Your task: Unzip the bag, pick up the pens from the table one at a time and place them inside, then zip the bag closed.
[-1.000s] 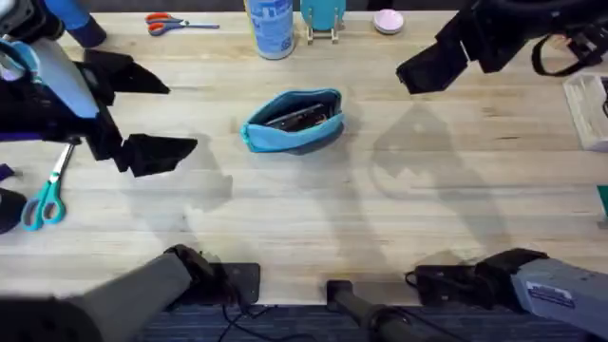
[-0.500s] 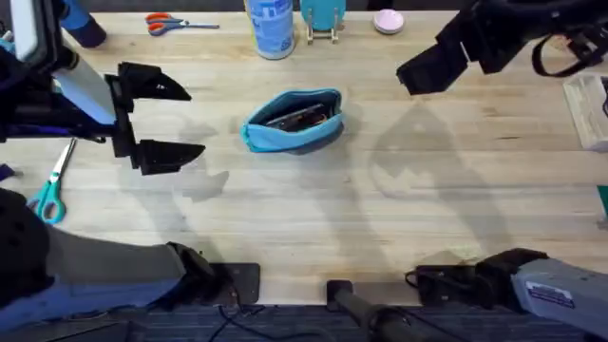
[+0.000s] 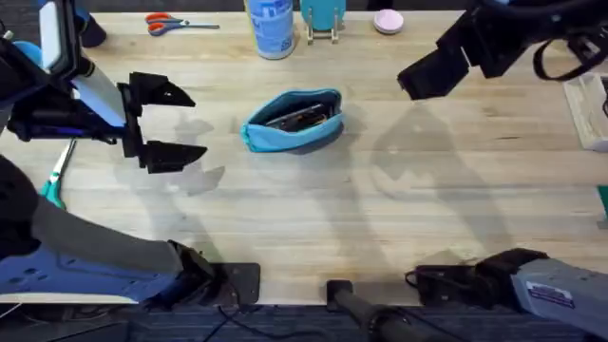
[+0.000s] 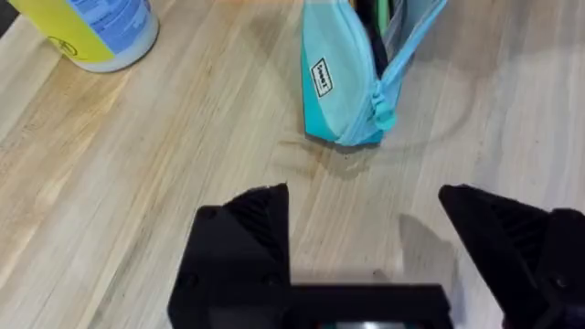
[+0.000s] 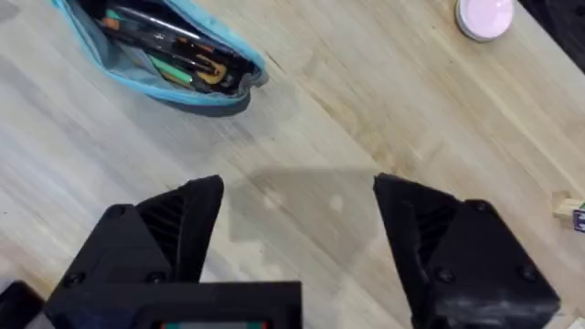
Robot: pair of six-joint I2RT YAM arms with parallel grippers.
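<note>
The light-blue bag [image 3: 288, 139] lies unzipped at the middle of the table [image 3: 313, 218], its mouth gaping. Several pens [image 3: 296, 118] rest inside it, dark and green ones among them [image 5: 174, 57]. My left gripper [image 3: 171, 123] hovers open just left of the bag, nothing between its fingers; in its wrist view the bag's zipper end [image 4: 352, 91] sits ahead of the gripper [image 4: 366, 233]. My right gripper [image 3: 432, 71] hangs above the table to the bag's right, open and empty [image 5: 297, 228], with the bag [image 5: 101, 46] farther off.
Along the far edge stand a blue-and-white container [image 3: 271, 28], orange scissors [image 3: 171, 21], a teal stand [image 3: 323, 19] and a pink disc [image 3: 388, 21]. Teal scissors [image 3: 52, 185] lie at the left edge, a box [image 3: 591, 109] at the right edge.
My left arm has swung a little to the right, bringing its open gripper closer to the bag. The right arm and the bag have stayed put.
</note>
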